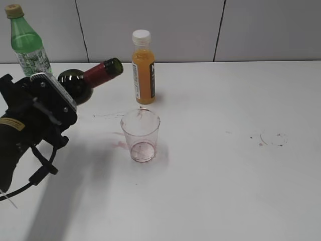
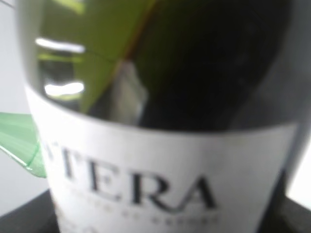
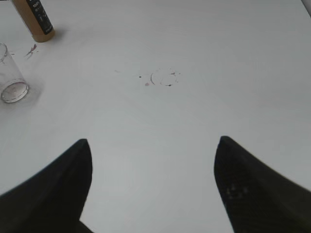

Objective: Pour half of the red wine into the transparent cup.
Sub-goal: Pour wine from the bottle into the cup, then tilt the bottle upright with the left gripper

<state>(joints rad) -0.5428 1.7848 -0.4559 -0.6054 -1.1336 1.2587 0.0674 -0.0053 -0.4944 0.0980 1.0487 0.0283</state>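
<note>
My left gripper point(image 1: 47, 108) is shut on the dark-green wine bottle point(image 1: 83, 80) and holds it tilted, neck with red foil pointing up and right, its open mouth left of and above the transparent cup point(image 1: 141, 135). No wine is flowing. The cup stands upright on the white table, with only reddish stains at its bottom. In the left wrist view the bottle's white label point(image 2: 160, 174) and dark glass fill the frame. My right gripper point(image 3: 153, 145) is open and empty above bare table; the cup point(image 3: 12, 73) shows at its far left.
An orange juice bottle with a white cap point(image 1: 143, 68) stands just behind the cup. A light green soda bottle point(image 1: 27, 42) stands at the back left behind the wine bottle. Small wine stains mark the table by the cup point(image 1: 120, 144) and at the right point(image 1: 273, 139).
</note>
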